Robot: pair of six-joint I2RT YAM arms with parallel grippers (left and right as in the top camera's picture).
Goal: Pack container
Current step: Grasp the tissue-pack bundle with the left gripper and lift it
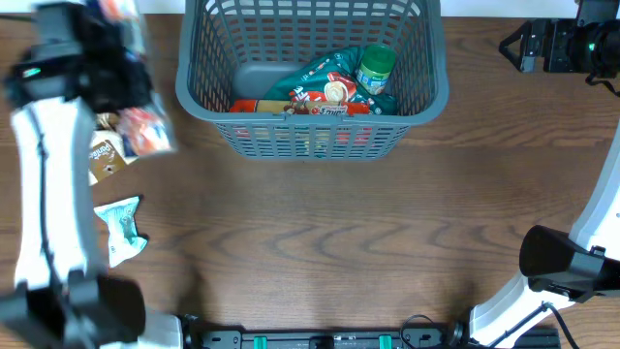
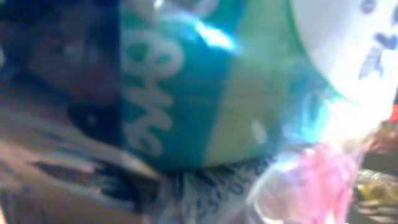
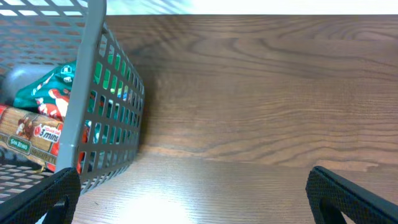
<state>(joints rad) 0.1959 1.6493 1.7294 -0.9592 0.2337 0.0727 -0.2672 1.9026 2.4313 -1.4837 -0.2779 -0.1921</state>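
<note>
container (image 1: 310,136): snacks (image 1: 329,92) inside | R pincer (image 3: 193,178): spread wide, empty | L cam: blur

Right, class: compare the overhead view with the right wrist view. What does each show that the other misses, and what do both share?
Only the overhead view shows the left arm, with a brown packet and a white-and-teal packet lying loose on the table beside it. Only the right wrist view shows the slotted wall of the basket side-on, down to the table, with the right gripper open in front of it. Both show the basket, the teal packet and red box inside it, and the wooden table.
</note>
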